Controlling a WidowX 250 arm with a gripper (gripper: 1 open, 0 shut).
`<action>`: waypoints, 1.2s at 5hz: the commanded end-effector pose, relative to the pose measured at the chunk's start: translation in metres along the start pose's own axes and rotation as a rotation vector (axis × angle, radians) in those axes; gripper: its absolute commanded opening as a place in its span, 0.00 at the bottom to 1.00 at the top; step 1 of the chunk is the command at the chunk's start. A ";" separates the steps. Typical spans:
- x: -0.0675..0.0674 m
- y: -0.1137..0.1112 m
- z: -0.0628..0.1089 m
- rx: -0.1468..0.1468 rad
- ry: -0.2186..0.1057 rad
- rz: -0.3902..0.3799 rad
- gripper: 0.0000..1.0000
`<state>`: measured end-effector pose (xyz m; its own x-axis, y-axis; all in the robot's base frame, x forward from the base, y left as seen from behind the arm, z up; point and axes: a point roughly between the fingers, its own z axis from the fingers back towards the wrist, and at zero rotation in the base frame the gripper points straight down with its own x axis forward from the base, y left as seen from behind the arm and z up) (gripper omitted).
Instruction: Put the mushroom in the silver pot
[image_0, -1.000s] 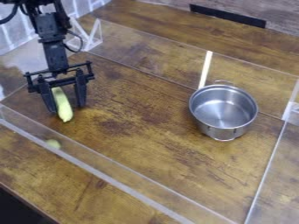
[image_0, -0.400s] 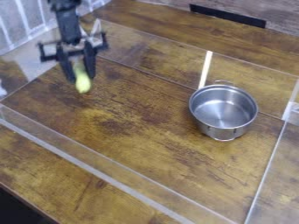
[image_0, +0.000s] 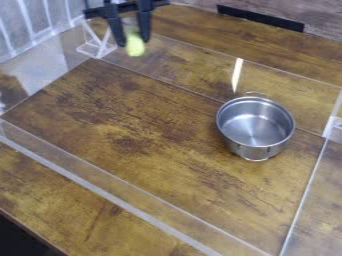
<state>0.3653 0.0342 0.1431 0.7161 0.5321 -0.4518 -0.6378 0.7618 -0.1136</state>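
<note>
Yellow-green mushroom (image_0: 135, 43): I see it hanging near-vertical, long axis up-down.
Gripper (image_0: 132, 30): clamped on mushroom.
Silver pot (image_0: 255, 126): well apart.

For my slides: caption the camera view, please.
Tool holds the mushroom above the table, pot empty.

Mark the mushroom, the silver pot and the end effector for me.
mushroom (image_0: 135, 44), camera view, on its lower yellow-green end.
silver pot (image_0: 255, 125), camera view, on its bare inner floor.
end effector (image_0: 132, 22), camera view, between its fingertips, gripping the mushroom.
</note>
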 end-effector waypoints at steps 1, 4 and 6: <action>-0.027 -0.041 -0.002 0.011 -0.018 -0.105 0.00; -0.068 -0.098 -0.031 0.032 0.048 -0.224 0.00; -0.067 -0.106 -0.044 0.011 0.059 -0.249 0.00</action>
<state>0.3807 -0.0922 0.1225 0.7983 0.3243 -0.5075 -0.4683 0.8640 -0.1846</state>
